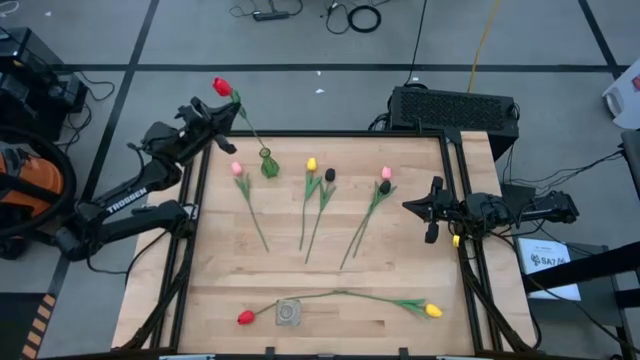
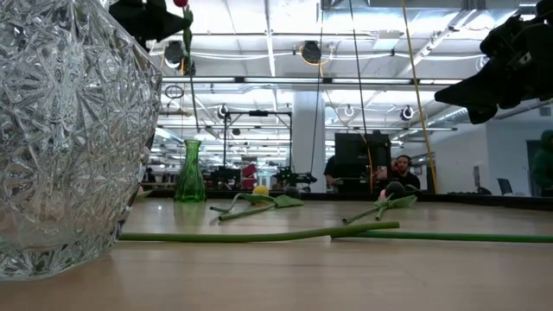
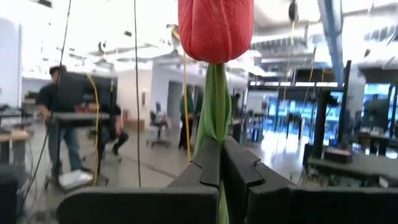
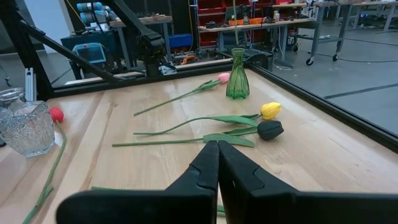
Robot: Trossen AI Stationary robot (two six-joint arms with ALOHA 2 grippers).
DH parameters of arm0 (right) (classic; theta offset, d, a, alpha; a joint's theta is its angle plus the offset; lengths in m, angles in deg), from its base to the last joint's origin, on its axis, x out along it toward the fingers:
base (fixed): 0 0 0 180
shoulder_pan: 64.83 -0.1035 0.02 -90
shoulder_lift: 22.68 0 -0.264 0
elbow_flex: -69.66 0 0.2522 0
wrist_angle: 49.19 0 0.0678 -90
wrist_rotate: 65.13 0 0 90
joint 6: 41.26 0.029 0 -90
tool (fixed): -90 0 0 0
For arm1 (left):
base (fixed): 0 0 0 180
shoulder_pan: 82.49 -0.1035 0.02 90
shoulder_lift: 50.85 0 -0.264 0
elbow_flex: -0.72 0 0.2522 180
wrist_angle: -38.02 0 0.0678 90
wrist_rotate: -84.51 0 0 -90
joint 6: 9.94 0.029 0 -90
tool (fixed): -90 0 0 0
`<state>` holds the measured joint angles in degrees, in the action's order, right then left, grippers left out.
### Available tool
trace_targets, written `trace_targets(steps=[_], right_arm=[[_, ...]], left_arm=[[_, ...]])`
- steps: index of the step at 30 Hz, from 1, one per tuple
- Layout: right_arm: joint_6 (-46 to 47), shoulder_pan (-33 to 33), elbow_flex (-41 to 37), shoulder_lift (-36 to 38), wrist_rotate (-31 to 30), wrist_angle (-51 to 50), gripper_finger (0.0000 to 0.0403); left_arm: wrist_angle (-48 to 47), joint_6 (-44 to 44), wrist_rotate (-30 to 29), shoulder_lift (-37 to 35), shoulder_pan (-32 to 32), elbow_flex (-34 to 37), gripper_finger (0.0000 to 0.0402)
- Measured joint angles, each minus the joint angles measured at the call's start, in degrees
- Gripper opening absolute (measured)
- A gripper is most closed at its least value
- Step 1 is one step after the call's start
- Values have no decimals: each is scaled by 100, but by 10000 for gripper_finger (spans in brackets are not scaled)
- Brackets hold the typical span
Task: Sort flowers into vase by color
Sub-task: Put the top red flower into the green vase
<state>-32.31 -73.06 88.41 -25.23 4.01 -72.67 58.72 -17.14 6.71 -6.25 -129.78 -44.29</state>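
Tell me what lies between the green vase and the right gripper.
In the high view, two tulip pairs lie between green vase and right gripper: yellow/black, pink/black.

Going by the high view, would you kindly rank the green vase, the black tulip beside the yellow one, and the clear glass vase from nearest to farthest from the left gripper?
From the left gripper:
1. Green vase, at the table's far edge.
2. Black tulip, mid-table, right of the green vase.
3. Clear glass vase, at the near edge.
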Motion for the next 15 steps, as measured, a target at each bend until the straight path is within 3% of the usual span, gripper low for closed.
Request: trace_targets(steps=[10, 15], right_arm=[[0, 0, 0, 0, 0, 0, 0], [0, 0, 0, 2, 0, 0, 0]], left_arm=[[-856, 138, -88, 0, 0, -2, 1], [-785, 236, -101, 175, 0, -2, 1]])
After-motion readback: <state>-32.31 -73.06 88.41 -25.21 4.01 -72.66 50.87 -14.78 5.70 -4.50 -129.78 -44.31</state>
